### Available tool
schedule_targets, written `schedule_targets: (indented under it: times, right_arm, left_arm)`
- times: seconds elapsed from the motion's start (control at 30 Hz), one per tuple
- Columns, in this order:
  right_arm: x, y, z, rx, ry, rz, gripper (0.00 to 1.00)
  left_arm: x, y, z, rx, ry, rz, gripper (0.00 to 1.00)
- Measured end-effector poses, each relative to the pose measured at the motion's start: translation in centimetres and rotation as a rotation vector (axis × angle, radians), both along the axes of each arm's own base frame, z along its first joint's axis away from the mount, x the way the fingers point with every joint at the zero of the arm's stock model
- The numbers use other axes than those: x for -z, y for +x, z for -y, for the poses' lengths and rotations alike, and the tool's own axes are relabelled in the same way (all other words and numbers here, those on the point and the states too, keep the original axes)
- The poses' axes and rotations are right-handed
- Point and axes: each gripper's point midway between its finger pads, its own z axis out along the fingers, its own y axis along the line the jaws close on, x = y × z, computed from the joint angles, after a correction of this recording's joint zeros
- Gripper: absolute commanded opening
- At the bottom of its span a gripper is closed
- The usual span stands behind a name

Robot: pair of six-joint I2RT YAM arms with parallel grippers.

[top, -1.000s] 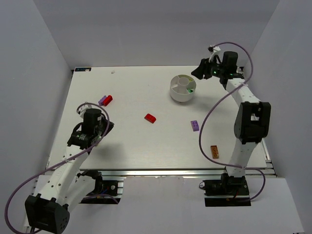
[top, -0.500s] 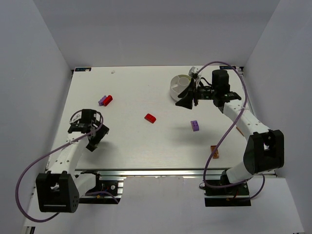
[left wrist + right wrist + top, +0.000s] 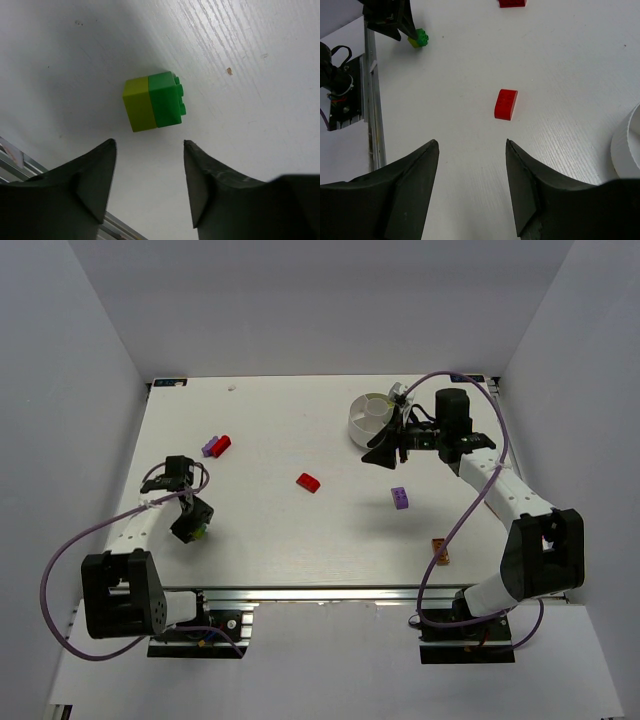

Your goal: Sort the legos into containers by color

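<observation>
My left jaws stand apart and empty over the bench (image 3: 260, 130). A green and yellow-green brick (image 3: 154, 101) lies just beyond their tips, at the lower left of the overhead view. My right jaws, also apart and holding nothing, hang beside the white dish (image 3: 355, 420) at upper right, with a red brick (image 3: 506, 104) ahead of them. I judge the step in hand to be the left arm's approach for a pickup. The next move calls for lowering and closing squarely on the two-tone brick. It looks like two pieces joined, so it may need splitting before sorting.
</observation>
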Motion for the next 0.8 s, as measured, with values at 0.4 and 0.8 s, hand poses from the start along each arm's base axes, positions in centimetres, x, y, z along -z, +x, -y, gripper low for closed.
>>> schedule_targets:
  times: [0.4,0.8]
  right_arm:
    - [0.4,-0.1,0.0,0.008,0.001,-0.018,0.61]
    - [0.4,0.2,0.1,0.022,-0.001,-0.014,0.61]
  left_arm:
    - [1.2,-1.0,-0.2,0.140,0.016,-0.116,0.57]
    - [3.2,-0.8,-1.4,0.221,0.072,-0.235,0.73]
